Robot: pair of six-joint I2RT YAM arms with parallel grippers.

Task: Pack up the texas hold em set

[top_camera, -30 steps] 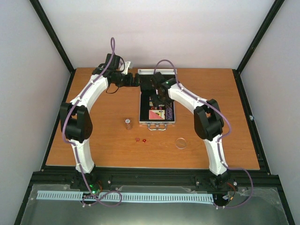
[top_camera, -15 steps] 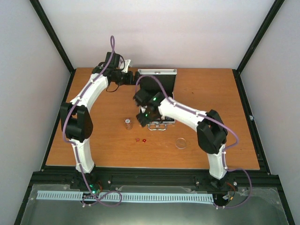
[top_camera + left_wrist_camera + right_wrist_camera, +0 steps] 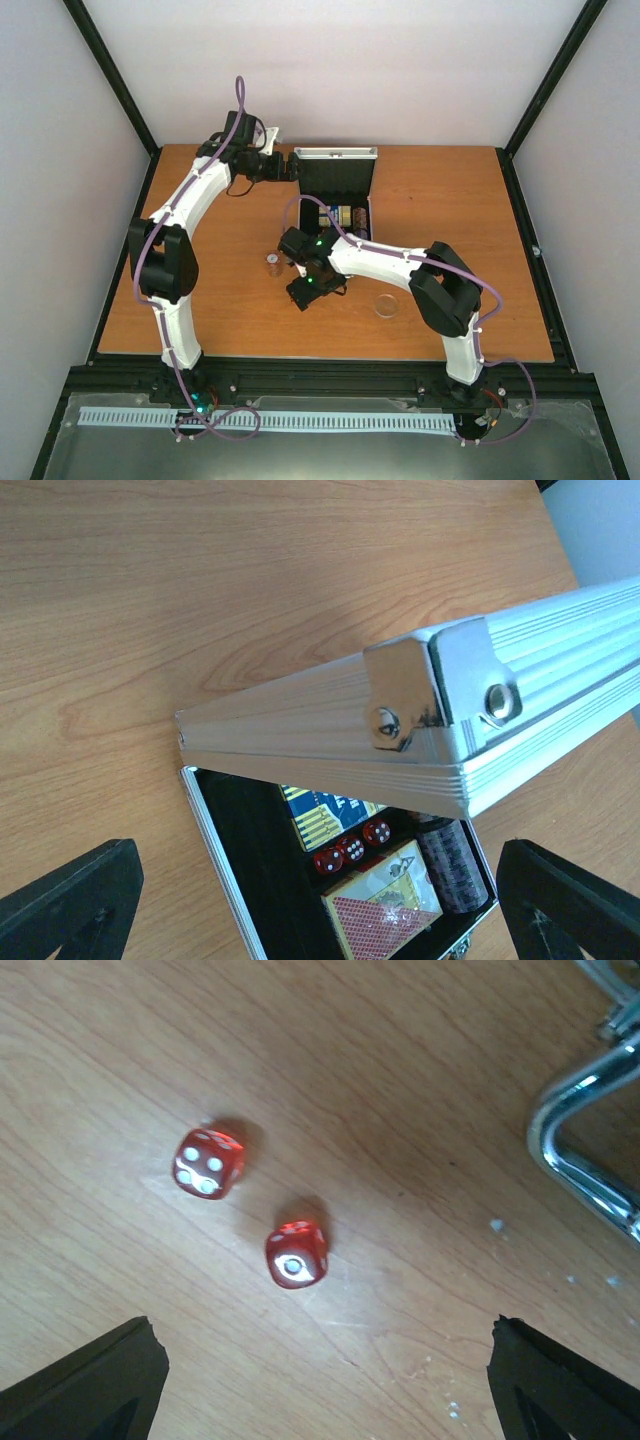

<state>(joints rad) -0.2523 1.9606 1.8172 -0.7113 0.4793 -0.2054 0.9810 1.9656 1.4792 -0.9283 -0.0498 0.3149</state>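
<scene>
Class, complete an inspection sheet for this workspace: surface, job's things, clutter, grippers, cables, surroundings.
Surface: wooden table, pale specks near the case handle.
Job's things: silver case open, holding card decks, chips and three dice; loose chip stack, two red dice and clear disc on the table.
Clutter: nothing seen.
Grippers: left gripper open beside the case; right gripper open above the two dice.
Cables: purple cables along both arms.
Surroundings: white walls, black frame.

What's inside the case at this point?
In the left wrist view the case holds a blue-patterned deck, three red dice, a red-backed deck and a dark chip stack. The half-raised lid covers the far part, so anything there is hidden.
</scene>
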